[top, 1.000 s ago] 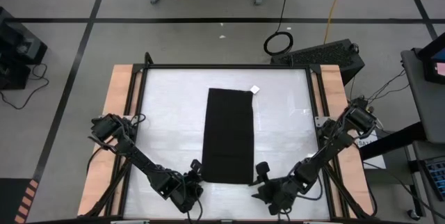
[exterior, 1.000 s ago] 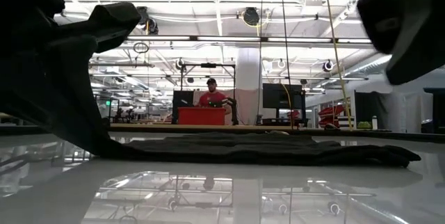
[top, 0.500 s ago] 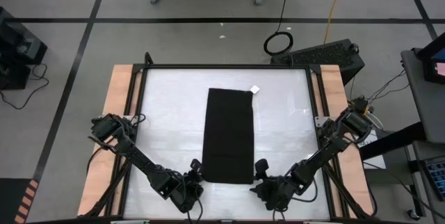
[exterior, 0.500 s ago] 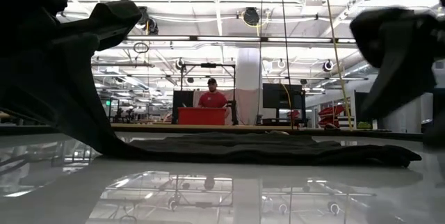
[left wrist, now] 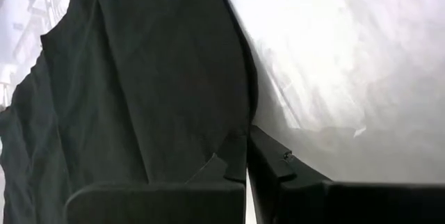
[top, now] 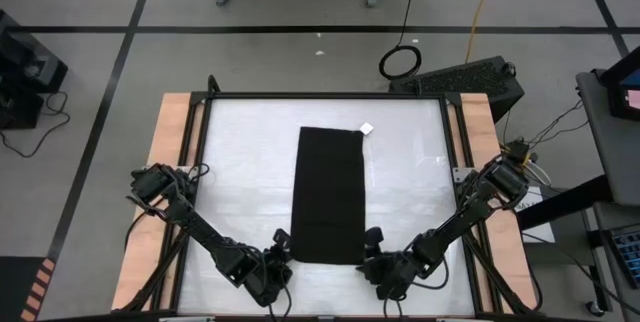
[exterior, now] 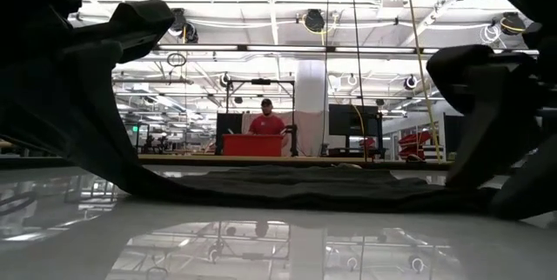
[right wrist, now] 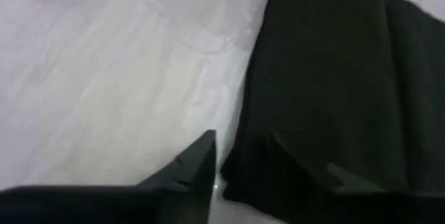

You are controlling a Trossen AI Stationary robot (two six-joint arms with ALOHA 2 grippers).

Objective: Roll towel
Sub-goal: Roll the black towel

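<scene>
Two grippers sit at the near end of the towel (top: 328, 194), which lies folded into a long strip down the middle of the table (top: 240, 152), its white tag (top: 366, 128) at the far corner. Left gripper (top: 281, 253) is clenched on the near left corner, lifting cloth off the surface. Right gripper (top: 372, 252) straddles the near right corner, one finger under the edge, jaws partly apart; a firm grip is not evident. Holding both corners likely prepares an even first turn.
</scene>
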